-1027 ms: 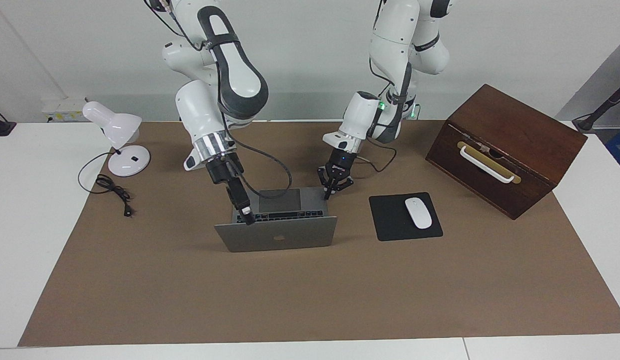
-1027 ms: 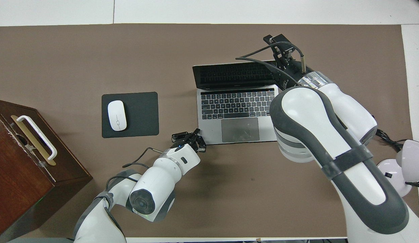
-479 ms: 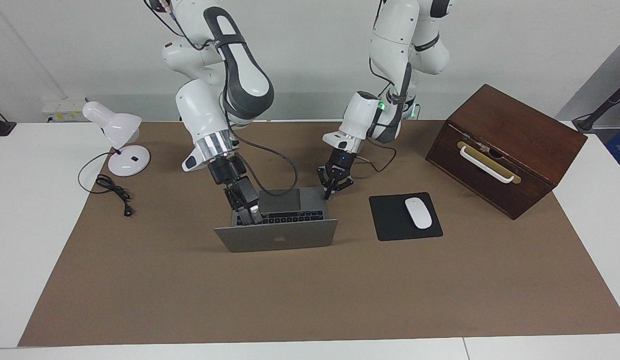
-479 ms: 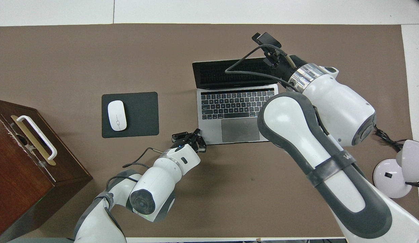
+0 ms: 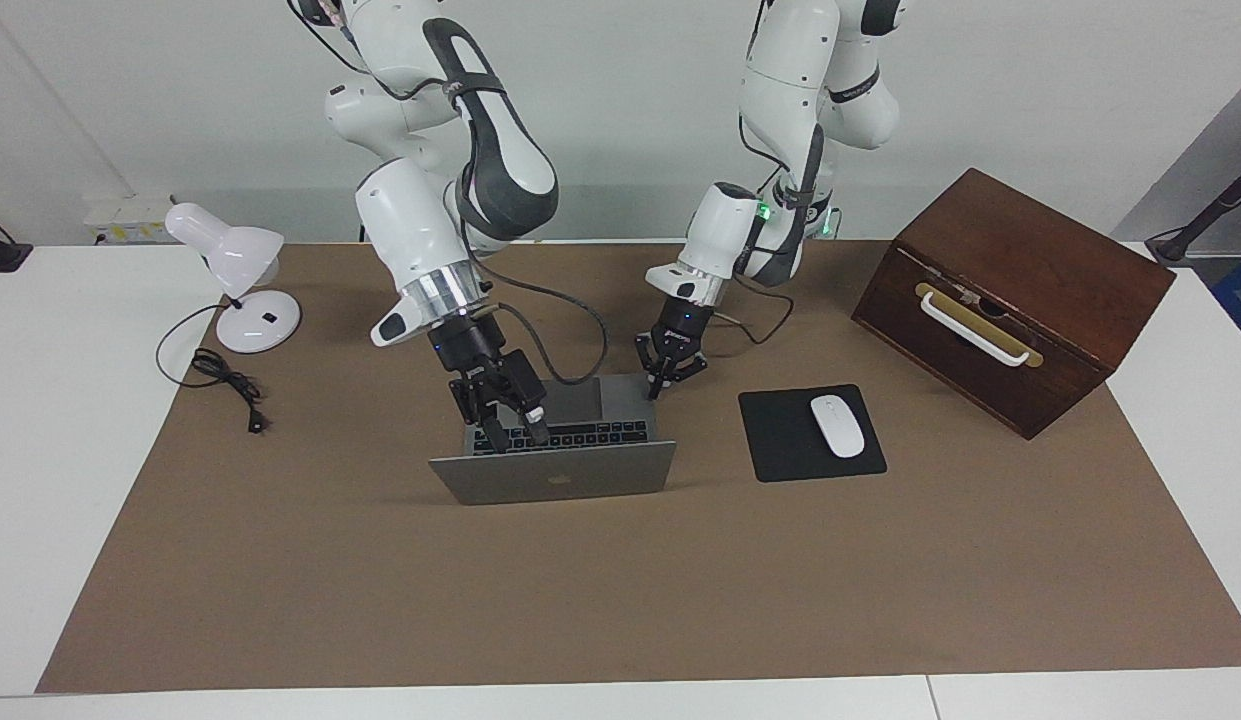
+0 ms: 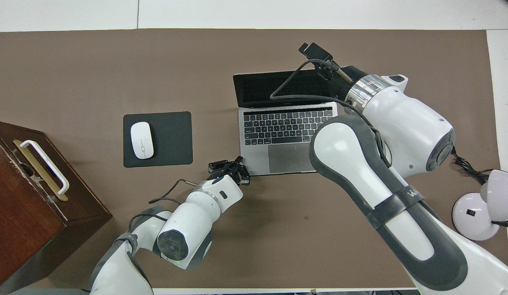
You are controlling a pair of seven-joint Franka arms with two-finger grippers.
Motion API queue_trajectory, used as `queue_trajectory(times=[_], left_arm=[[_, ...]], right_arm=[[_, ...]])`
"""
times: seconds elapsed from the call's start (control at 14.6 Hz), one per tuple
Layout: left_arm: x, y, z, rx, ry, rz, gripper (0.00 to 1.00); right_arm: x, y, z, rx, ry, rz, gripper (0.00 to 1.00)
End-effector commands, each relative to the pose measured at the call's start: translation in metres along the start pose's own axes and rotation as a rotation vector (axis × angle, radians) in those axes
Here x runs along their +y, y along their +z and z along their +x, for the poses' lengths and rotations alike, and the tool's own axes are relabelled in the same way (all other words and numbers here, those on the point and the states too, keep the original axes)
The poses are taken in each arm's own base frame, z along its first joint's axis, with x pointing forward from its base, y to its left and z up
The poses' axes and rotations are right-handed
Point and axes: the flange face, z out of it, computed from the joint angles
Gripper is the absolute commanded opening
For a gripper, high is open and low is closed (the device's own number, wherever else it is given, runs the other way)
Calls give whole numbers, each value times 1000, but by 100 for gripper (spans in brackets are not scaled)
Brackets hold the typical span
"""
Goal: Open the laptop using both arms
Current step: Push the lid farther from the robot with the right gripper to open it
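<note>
While my left gripper [image 5: 658, 391], pinched shut, presses the laptop [image 5: 555, 452] corner nearest the mouse pad [image 5: 810, 432] so it stays put, my right gripper [image 5: 510, 432] tips the lid; fingers unclear.

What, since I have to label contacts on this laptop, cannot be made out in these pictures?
- Right gripper: whether it touches the laptop lid; facing view, the lid hides the fingertips.
- Left gripper: contact with the laptop's corner; overhead view, its own body covers it.
- Laptop's base corner: overhead view, right arm covers it.
- Wooden box: cut off by the overhead view's edge.
</note>
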Motion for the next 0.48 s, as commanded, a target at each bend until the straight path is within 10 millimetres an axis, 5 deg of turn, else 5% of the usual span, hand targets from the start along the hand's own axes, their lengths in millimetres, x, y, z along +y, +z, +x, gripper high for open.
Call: queue_trajectory(times=[0.0, 0.41], left_arm=[[19, 9, -4, 8, -15, -16, 0], [18, 0, 4, 26, -41, -19, 0]], right_arm=[[2, -9, 5, -57, -56, -15, 100], [1, -28, 25, -141, -105, -42, 100]])
